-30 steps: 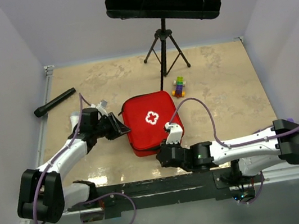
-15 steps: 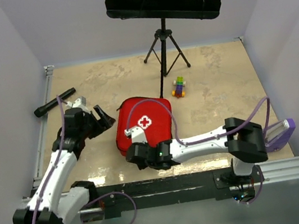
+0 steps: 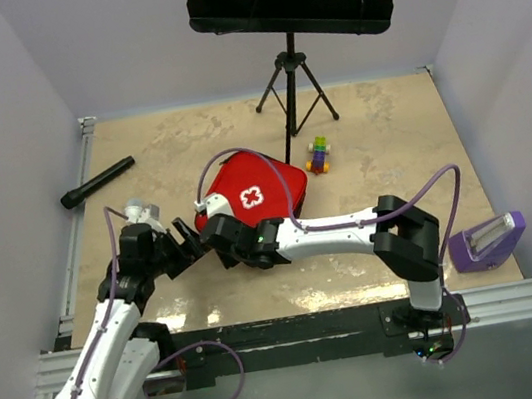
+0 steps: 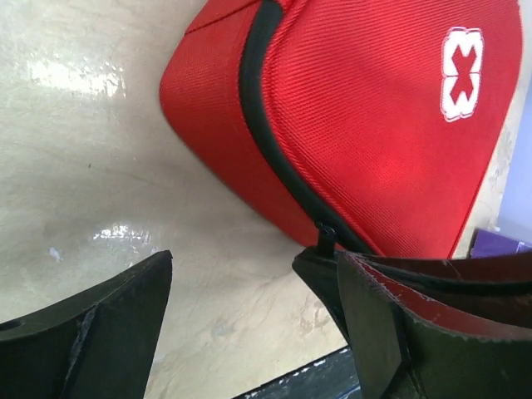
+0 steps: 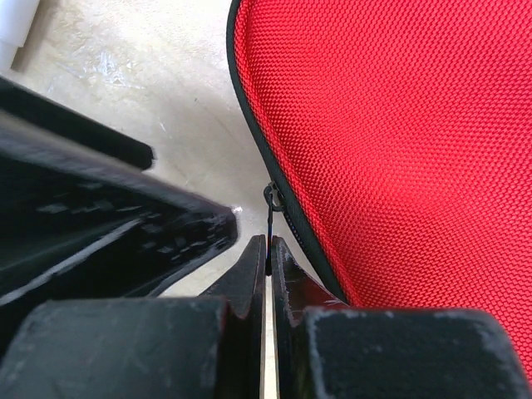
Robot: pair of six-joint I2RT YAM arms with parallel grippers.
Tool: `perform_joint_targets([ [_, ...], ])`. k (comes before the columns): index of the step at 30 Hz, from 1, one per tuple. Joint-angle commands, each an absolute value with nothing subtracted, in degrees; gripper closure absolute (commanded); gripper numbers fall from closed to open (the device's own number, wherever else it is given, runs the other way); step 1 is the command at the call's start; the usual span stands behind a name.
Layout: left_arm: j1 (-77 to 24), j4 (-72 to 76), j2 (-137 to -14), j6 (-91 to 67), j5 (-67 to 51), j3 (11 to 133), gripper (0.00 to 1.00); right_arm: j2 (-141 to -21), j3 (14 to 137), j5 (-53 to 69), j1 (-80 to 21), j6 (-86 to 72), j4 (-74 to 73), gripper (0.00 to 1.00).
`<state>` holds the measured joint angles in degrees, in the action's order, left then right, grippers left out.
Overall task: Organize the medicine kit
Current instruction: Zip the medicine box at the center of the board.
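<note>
The medicine kit (image 3: 255, 193) is a red zip case with a white cross, lying closed and tilted near the table's middle. My right gripper (image 3: 210, 231) reaches across to the kit's left corner. In the right wrist view that gripper (image 5: 268, 248) is shut on the thin black zipper pull (image 5: 270, 204) at the case's black zip line. My left gripper (image 3: 188, 245) stands open just left of that corner, touching nothing. In the left wrist view the left gripper (image 4: 253, 278) has only bare table between its fingers, with the kit (image 4: 374, 125) ahead and the pull (image 4: 326, 237) beside its right finger.
A black flashlight (image 3: 98, 182) lies at the far left. A music stand's tripod (image 3: 295, 94) stands behind the kit, with a small toy of coloured bricks (image 3: 318, 155) next to it. A purple and white object (image 3: 486, 244) sits near the right front edge.
My right gripper has dragged the zipper pull from the kit's near right side round to its left corner, turning the case. My left gripper has opened, let go of the kit's edge and drawn back.
</note>
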<state>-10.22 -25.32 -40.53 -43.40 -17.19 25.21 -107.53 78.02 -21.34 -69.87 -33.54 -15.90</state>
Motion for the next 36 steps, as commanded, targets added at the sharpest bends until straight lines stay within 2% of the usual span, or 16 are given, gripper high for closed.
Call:
perform_joint_targets([
  [1, -10.2, -13.7, -44.5, -48.3, -19.7, 23.7, 0.16, -104.9, 79.5, -21.4, -70.4, -32.2, -14.5, 1.0],
  [8, -10.2, -2.8, -55.5, -49.9, -18.2, 24.9, 0.16, -102.2, 74.0, -20.9, -72.4, -34.4, -14.2, 1.0],
  [12, -10.2, 1.6, -59.0, -50.4, -16.9, 24.0, 0.24, -100.9, 71.1, -20.7, -73.2, -35.7, -13.9, 1.0],
  [21, -10.2, 6.8, -66.9, -49.6, -12.0, 23.8, 0.74, -95.5, 64.3, -24.3, -74.1, -41.1, -17.3, 1.0],
  [23, -10.2, 8.0, -68.3, -49.5, -11.6, 24.0, 0.89, -93.1, 61.5, -24.6, -74.2, -43.1, -18.5, 1.0],
  [25, -10.2, 9.1, -69.4, -49.7, -11.3, 24.3, 1.0, -90.5, 58.8, -25.3, -74.1, -44.5, -18.7, 1.0],
  [36, -9.8, 5.8, -71.2, -49.7, -5.9, 27.2, 1.0, -80.5, 50.1, -20.7, -77.8, -49.0, -20.5, 1.0],
])
